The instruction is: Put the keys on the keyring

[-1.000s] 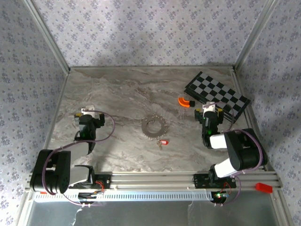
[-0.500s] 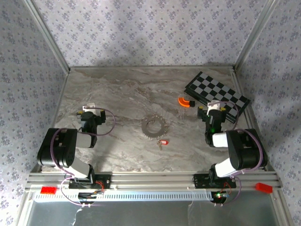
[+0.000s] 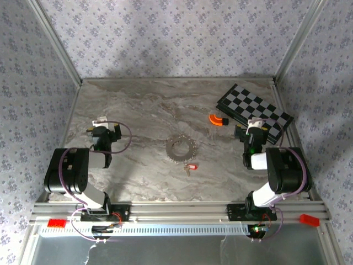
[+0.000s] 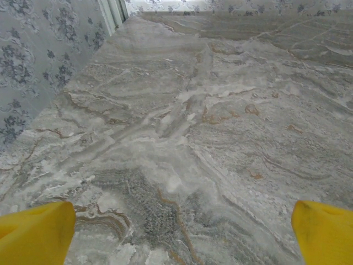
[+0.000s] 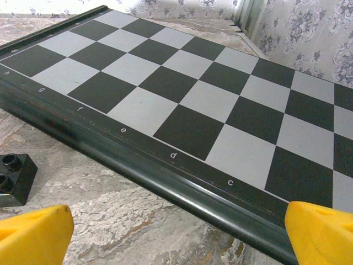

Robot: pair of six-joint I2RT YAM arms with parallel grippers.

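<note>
keys [image 3: 192,165]: one small red-headed key lies on the marble table [image 3: 138,110], just beside the toothed keyring [image 3: 181,149], on its near side. left gripper [image 4: 179,234] is spread wide and empty over bare marble; right gripper [image 5: 179,234] is likewise spread, facing the chequered board [image 5: 182,99].

I count one red-headed key [image 3: 191,165] and one keyring [image 3: 181,149]; its small keys are too tiny to count. One orange curved piece [image 3: 217,120], one chessboard [image 3: 253,110], one black brick [image 5: 15,178]. Two arms, left arm [image 3: 69,174] and right arm [image 3: 284,171], two yellow fingers [image 4: 36,234] each.
</note>
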